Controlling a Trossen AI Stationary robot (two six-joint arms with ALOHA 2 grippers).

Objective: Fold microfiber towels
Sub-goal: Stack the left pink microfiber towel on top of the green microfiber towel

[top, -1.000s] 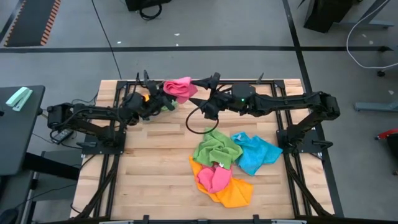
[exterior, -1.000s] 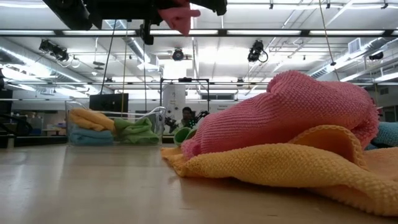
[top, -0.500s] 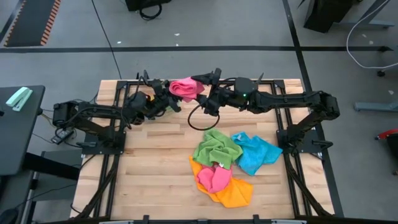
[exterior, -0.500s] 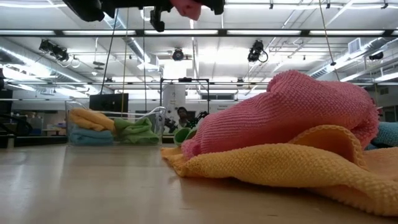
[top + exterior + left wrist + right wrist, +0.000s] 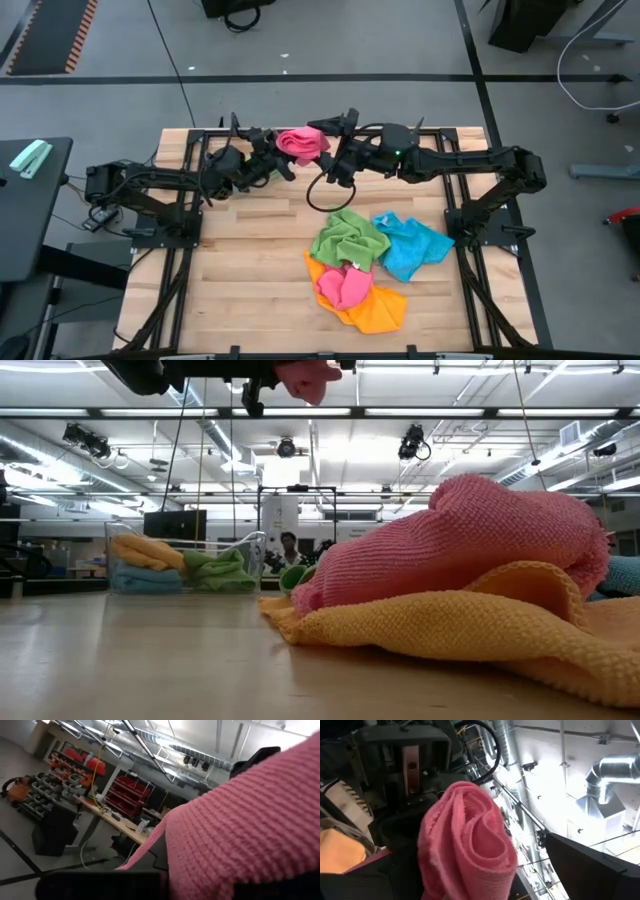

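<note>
A folded pink microfiber towel (image 5: 302,142) hangs high above the table's far edge, with my left gripper (image 5: 280,153) shut on it. The towel also fills about the right half of the left wrist view (image 5: 240,830) and shows in the right wrist view (image 5: 465,835). My right gripper (image 5: 327,143) stands open at the towel's right end, one dark finger (image 5: 580,865) beside it. Lower on the table lie loose towels: green (image 5: 348,240), blue (image 5: 410,247), pink (image 5: 345,287) and orange (image 5: 375,308), heaped partly on one another. My left gripper holds the pink towel by its left end (image 5: 290,148), coming at it from the table's left. The cloth is folded into several layers (image 5: 480,845). It is lifted clear of the table. My right gripper stands around the towel's right end; whether it touches, I cannot tell.
A clear plastic bin (image 5: 185,565) holds folded orange, blue and green towels at the far left, below the arms. Bare wood (image 5: 250,270) lies at the near left. A black cable loop (image 5: 322,195) hangs under the right arm.
My left gripper has carried the pink towel a little toward the table's right edge and upward; in the low view the towel has risen nearly out of the picture's top. The right gripper has stayed open beside it.
</note>
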